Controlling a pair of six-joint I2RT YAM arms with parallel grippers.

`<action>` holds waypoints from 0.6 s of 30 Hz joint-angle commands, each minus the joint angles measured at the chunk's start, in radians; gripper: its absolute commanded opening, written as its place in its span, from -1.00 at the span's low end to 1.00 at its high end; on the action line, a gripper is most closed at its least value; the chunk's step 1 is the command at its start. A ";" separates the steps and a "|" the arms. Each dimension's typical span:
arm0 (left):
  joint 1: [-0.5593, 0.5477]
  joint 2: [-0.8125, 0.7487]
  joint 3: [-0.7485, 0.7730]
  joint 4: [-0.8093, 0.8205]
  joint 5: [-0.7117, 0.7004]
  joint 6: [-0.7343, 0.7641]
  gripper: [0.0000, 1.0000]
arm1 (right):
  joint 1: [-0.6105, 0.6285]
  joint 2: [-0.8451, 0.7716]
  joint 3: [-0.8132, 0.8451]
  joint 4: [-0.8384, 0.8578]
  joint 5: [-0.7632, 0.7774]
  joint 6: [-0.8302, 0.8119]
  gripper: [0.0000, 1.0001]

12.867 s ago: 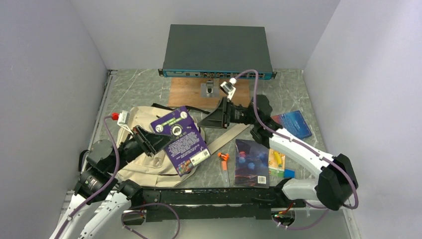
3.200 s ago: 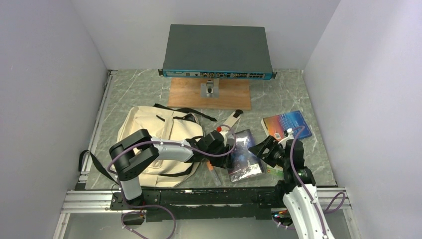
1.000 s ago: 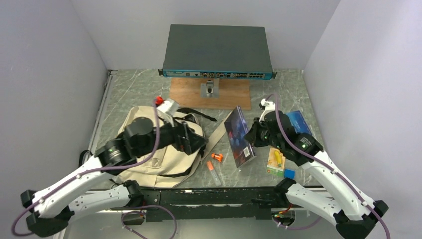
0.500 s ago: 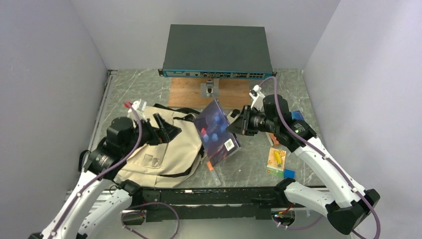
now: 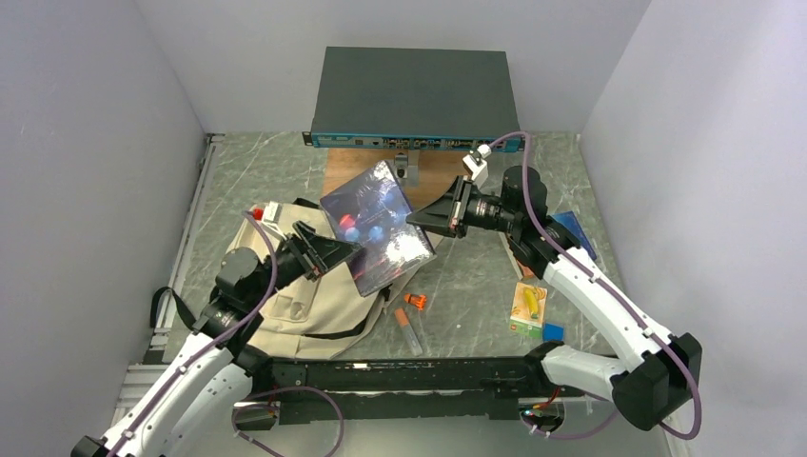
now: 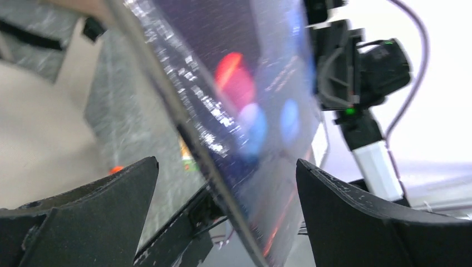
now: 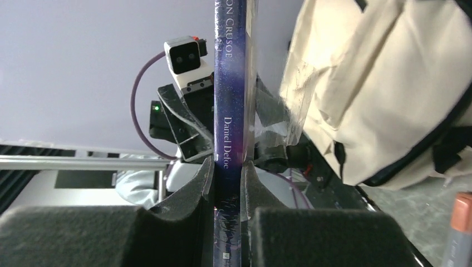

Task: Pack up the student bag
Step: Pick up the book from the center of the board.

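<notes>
Book (image 5: 376,227) lifted at student bag's (image 5: 305,295) 1 o'clock.
right fingers (image 5: 422,219) clamped on its spine; left fingers (image 5: 335,255) apart at book's 8 o'clock, seemingly straddling its edge.

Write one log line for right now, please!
right gripper: shut on book | left gripper: open around book | bag: on table

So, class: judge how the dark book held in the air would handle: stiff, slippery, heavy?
Probably stiff: the book shows no sag though the right tool pinches only its spine. Its glossy cover glares, so possibly slippery. It looks thin, so likely light.
</notes>
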 commanded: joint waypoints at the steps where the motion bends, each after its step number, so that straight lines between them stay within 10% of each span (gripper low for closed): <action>1: 0.005 0.017 -0.022 0.357 0.058 -0.107 0.99 | 0.000 -0.016 0.018 0.314 -0.110 0.145 -1.00; 10: 0.005 0.050 -0.062 0.595 0.044 -0.299 0.04 | 0.023 0.018 -0.015 0.466 -0.181 0.223 -1.00; 14: 0.005 -0.080 -0.027 0.383 -0.060 -0.261 -0.59 | 0.066 0.047 -0.027 0.489 -0.152 0.246 -0.99; 18: 0.005 -0.203 0.077 0.113 -0.195 -0.169 -1.00 | 0.139 0.071 -0.049 0.545 -0.047 0.282 -0.07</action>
